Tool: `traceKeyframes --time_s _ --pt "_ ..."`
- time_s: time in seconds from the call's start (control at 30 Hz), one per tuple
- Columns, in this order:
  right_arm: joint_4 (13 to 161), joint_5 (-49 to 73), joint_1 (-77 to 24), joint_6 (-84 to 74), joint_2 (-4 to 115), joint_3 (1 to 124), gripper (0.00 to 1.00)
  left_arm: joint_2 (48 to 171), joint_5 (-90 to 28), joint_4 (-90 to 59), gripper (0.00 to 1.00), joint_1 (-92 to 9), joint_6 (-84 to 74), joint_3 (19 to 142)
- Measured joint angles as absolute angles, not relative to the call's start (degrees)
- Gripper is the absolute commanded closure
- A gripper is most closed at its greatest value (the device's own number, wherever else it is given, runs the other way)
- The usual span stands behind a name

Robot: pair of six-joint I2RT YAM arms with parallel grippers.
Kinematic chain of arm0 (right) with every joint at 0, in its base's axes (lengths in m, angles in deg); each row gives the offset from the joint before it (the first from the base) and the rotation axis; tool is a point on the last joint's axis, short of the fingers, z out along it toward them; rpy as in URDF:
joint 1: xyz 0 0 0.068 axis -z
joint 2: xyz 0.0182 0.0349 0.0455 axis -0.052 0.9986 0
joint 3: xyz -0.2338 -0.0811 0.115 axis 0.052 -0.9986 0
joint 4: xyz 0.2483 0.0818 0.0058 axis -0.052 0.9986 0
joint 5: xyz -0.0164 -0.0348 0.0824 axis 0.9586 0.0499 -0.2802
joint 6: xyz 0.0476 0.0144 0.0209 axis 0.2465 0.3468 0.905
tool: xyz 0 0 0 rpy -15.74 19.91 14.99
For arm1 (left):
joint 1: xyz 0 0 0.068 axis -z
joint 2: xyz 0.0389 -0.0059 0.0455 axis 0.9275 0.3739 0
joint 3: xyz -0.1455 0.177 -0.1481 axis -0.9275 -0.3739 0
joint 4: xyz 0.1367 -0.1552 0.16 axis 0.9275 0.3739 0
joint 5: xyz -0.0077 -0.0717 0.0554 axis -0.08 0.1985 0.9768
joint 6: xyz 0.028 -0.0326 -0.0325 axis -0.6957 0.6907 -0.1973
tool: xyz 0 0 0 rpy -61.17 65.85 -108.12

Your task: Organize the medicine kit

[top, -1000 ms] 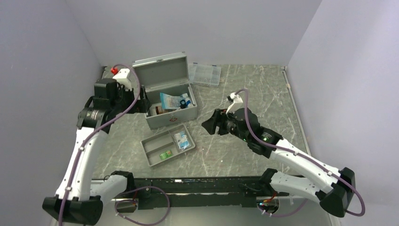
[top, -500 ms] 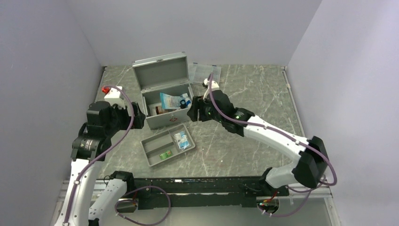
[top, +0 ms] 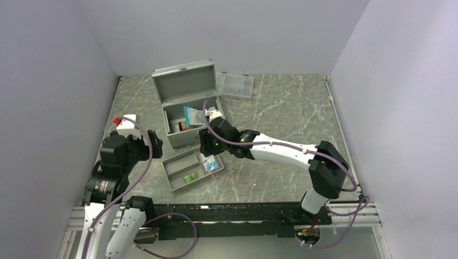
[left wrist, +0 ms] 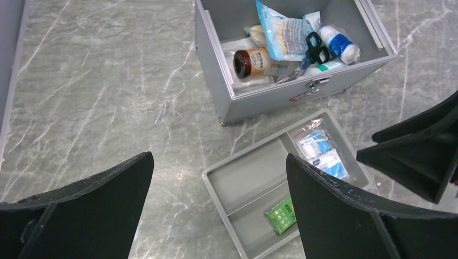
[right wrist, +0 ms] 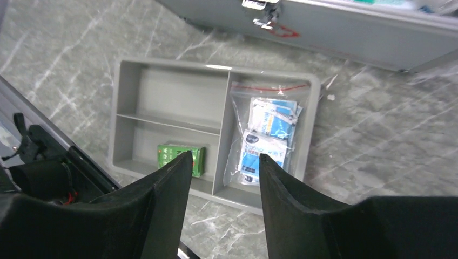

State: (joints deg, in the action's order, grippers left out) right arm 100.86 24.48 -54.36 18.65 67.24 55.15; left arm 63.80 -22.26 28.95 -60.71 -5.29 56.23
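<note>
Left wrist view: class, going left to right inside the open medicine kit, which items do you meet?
In the medicine kit: brown bottle → blue-and-white packet → blue-and-white roll. The scissors overlap the packet, so they are omitted.

There is one medicine kit, one divided tray with three compartments, and one clear compartment case. In the kit show one brown jar, one pair of scissors, one white-and-blue roll and one blue packet. The tray holds one green box and one zip bag.
</note>
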Motion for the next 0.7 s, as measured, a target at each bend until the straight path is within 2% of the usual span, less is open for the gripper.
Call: traceKeyframes --time_s 0.2,0.7 --pt "102.1 25.1 -58.1 18.8 73.4 57.8 0.61 61.1 -20.6 27.9 0.01 -60.7 -5.1 53.3" --pt "104.7 25.6 -61.0 20.3 82.2 61.6 0.66 60.5 -20.3 27.1 0.01 -60.7 -4.9 52.8"
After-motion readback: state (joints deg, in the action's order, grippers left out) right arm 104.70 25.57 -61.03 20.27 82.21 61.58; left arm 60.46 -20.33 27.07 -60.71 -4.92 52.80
